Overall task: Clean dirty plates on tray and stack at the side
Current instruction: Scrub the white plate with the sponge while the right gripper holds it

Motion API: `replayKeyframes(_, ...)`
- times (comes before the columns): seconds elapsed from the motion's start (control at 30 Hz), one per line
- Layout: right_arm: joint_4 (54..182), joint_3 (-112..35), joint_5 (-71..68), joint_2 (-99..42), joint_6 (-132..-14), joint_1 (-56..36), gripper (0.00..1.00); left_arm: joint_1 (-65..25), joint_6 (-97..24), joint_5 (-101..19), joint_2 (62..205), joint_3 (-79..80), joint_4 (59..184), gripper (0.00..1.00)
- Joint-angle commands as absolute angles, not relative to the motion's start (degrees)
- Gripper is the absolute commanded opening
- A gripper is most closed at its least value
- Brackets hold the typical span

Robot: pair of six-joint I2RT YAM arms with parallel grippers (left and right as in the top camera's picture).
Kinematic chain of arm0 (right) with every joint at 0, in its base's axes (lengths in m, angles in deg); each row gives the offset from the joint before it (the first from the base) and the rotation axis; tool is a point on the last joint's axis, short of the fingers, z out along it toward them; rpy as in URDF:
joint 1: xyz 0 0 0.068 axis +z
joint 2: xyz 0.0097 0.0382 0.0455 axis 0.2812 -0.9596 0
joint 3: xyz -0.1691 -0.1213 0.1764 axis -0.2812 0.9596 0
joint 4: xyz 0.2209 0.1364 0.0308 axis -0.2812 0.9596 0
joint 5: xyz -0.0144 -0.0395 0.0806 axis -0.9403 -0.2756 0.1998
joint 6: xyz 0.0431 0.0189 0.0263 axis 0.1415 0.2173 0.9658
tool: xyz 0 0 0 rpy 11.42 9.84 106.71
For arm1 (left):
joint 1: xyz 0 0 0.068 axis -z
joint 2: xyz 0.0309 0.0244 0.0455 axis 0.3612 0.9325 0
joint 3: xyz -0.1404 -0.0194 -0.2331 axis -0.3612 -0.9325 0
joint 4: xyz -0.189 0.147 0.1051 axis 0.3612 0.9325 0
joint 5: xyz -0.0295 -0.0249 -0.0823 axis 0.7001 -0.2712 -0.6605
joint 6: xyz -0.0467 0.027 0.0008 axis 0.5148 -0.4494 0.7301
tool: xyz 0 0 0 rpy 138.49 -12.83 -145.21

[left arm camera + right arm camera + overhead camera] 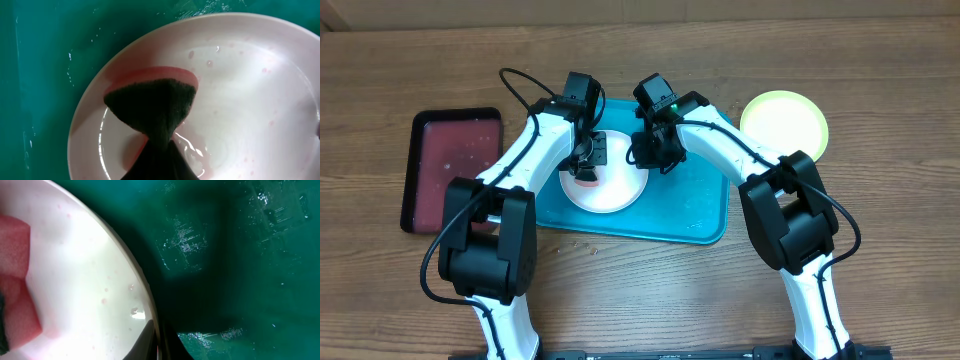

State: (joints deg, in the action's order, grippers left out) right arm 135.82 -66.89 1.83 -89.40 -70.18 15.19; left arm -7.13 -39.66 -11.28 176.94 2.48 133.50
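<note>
A white plate [610,190] lies on the left half of the turquoise tray [690,210]. My left gripper [588,160] is over the plate, shut on a pink sponge [150,100] with a dark green scouring face. The sponge is pinched at its middle and pressed onto the wet plate [240,100], which has small pink specks. My right gripper [655,152] is shut on the plate's right rim; in the right wrist view its fingertips [159,342] clamp the rim edge of the plate [85,280]. A yellow-green plate [783,125] rests on the table to the right of the tray.
A dark red, black-rimmed tray [453,170] sits on the wooden table left of the turquoise tray. The right half of the turquoise tray [240,270] is wet and bare. Both arms cross the front of the table.
</note>
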Motion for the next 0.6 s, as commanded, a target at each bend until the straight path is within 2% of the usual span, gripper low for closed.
replayKeyframes(0.0, 135.85, -65.63, -1.09, -91.00, -69.73, 15.44, 0.04, -7.37, -39.22, -12.25, 177.84, 2.28, 133.00, 0.04)
replayKeyframes(0.23, 135.80, -65.63, -1.09, -91.00, -69.73, 15.41, 0.04, -6.61, -39.31, -23.96, 177.84, 2.28, 132.39, 0.04)
replayKeyframes(0.57, 135.85, -65.63, -1.09, -91.00, -69.73, 15.44, 0.04, -6.12, -39.48, -24.81, 177.86, 0.71, 132.67, 0.04)
